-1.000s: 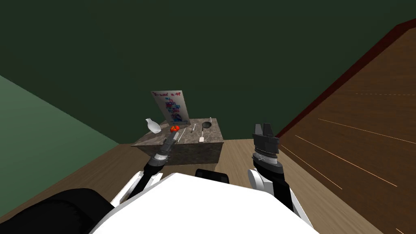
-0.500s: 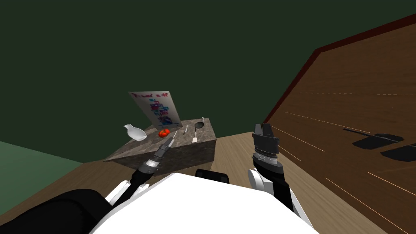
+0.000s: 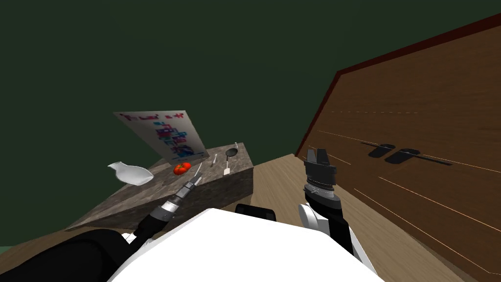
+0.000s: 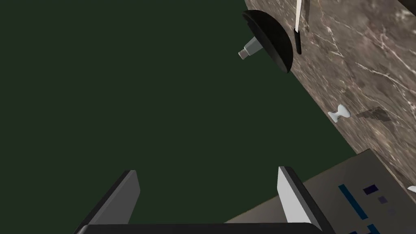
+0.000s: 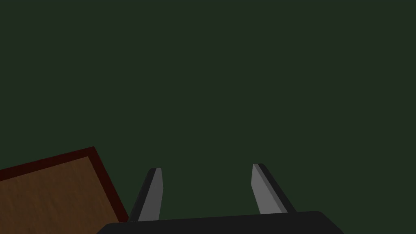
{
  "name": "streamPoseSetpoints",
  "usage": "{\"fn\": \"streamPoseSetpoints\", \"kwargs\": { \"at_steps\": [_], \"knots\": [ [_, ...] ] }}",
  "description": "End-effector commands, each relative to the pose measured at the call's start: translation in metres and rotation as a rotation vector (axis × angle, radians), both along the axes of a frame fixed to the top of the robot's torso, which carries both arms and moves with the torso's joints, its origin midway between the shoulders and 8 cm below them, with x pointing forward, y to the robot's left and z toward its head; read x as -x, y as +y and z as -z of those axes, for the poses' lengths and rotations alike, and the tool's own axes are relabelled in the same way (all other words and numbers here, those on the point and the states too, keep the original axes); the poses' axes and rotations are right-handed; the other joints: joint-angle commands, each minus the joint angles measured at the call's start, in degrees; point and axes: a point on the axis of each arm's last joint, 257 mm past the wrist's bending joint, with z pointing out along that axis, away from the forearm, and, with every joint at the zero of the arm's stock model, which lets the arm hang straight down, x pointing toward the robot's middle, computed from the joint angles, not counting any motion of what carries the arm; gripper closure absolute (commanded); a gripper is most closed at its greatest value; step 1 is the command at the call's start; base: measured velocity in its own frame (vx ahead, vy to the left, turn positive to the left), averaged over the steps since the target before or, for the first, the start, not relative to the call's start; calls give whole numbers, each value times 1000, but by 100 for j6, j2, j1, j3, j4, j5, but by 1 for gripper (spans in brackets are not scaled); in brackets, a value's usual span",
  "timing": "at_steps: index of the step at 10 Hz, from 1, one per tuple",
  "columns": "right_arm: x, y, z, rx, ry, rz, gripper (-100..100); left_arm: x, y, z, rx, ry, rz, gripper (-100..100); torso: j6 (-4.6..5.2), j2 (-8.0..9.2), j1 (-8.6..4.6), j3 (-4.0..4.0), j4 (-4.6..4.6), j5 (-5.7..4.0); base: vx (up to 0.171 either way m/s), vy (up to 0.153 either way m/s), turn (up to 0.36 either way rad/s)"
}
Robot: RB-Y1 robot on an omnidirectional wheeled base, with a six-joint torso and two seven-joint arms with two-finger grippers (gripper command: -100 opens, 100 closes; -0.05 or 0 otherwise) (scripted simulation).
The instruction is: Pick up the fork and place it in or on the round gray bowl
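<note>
A marble-topped table (image 3: 166, 196) stands ahead on my left. At its far corner sits the round dark bowl (image 3: 231, 152), seen from the side in the left wrist view (image 4: 270, 40). Between the bowl and a tomato (image 3: 182, 168) lie three thin utensils. The short pale one (image 3: 214, 159) looks like the fork; its light end (image 4: 339, 113) rests on the marble. My left gripper (image 3: 193, 182) hovers in front of the table's near edge, open and empty (image 4: 207, 174), short of the utensils. My right gripper (image 3: 318, 156) is raised beside the table, open (image 5: 207, 174).
A printed poster (image 3: 161, 134) leans at the table's back edge, with a white vase (image 3: 129, 174) in front of it to the left. A white-bladed, black-handled utensil (image 4: 298, 36) lies next to the bowl. A small grey bottle (image 4: 248, 48) stands behind the bowl. A brown wooden wall (image 3: 416, 147) rises on my right.
My base and head have turned, so the table now sits nearer and further left. My left arm has shifted left and lower in view. The right arm keeps its pose.
</note>
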Motion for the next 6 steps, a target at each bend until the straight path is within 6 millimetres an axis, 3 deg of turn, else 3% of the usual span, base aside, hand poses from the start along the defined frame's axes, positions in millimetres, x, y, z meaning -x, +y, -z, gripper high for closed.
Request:
{"fn": "streamPoseSetpoints", "kwargs": {
  "at_steps": [1, 2, 3, 4, 5, 6],
  "knots": [
    [0, 0, 0, 0, 0, 0, 0, 11, 21, 18, -21, 78, -35, -100, 0, 0, 0, 0, 0, 0, 0, -4, -358],
    [0, 0, 0, 0, 0, 0, 0, 23, 40, 33, -39, 142, -65, -100, 3, -1, 1, -1, 0, 0, 3, 3, -430],
    [0, 0, 0, 0, 0, 0, 0, 23, 40, 33, -39, 142, -65, -100, 3, -3, 3, -2, -1, 0, 4, 11, -203],
    [0, 0, 0, 0, 0, 0, 0, 36, 60, 46, -58, 206, -96, -100, -3, -3, 5, -2, -1, 1, 6, 7, -347],
    [0, 0, 0, 0, 0, 0, 0, 36, 60, 46, -58, 206, -97, -100, 2, -3, 5, -2, -1, 1, 4, 12, -199],
    [0, 0, 0, 0, 0, 0, 0, 50, 81, 59, -78, 268, -130, -100, -3, -4, 6, -2, -1, 2, 8, 9, -347]
  ]
}}
